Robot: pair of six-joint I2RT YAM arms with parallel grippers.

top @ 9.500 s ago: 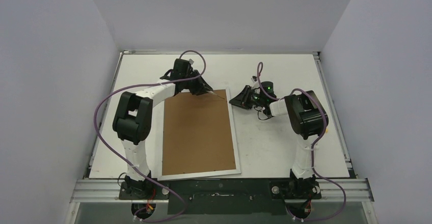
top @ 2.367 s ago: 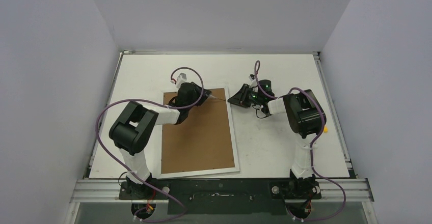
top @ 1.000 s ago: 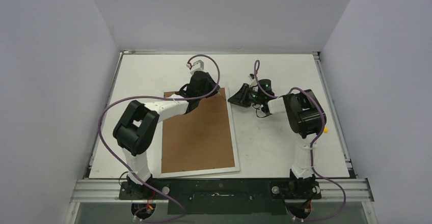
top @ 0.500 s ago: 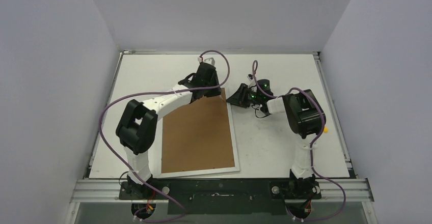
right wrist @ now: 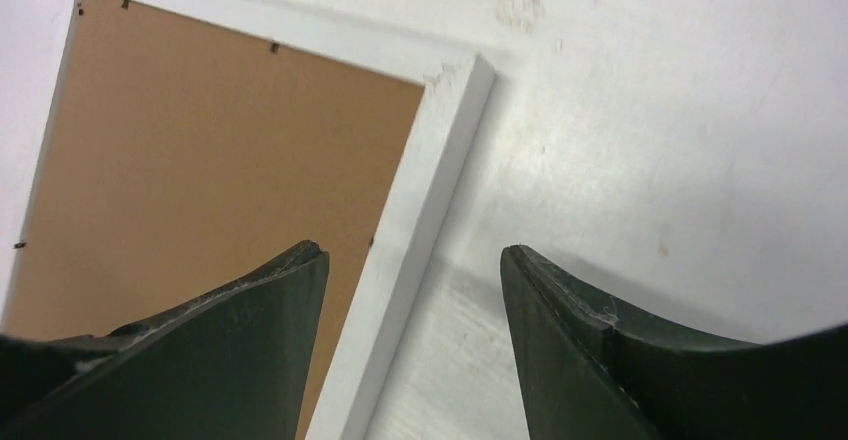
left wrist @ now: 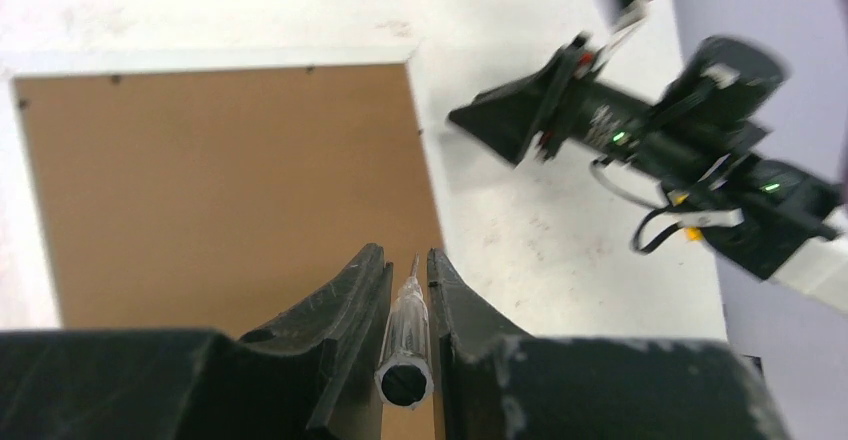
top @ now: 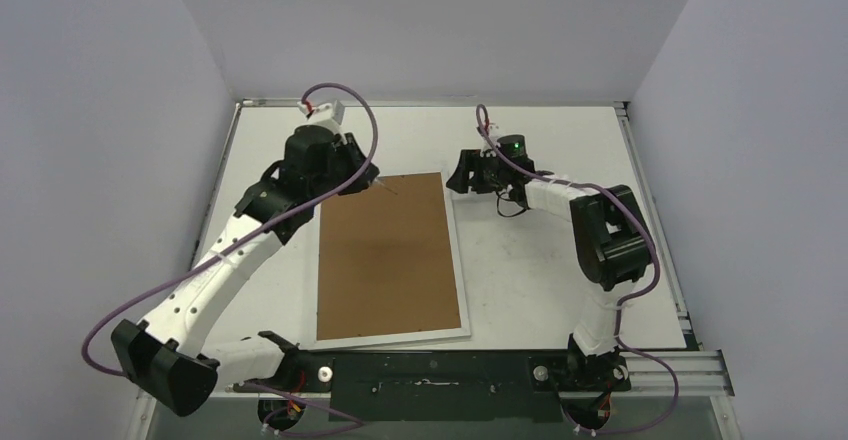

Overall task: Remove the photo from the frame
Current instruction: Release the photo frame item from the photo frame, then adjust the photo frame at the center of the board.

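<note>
Frame back: the large rectangular white-bordered picture frame point(top: 390, 255) has brown fibreboard behind, matt and finely grained.
Frame border: smooth white finish, roughened at one corner.
Table: the white flat table top point(top: 540, 280) is matt, scuffed, smudged grey.
Left fingers: the black plastic left gripper point(left wrist: 404, 252) is dull, with pale scratches.
Right fingers: the black plastic right gripper point(right wrist: 412, 251) is dull, edges worn greyish.
Tool: the slim clear plastic tool point(left wrist: 405, 325) is glossy, its thin tip metallic.

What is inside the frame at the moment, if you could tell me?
The frame lies face down on the table; only its brown backing board shows. Anything beneath the board, the photo included, is covered.
</note>
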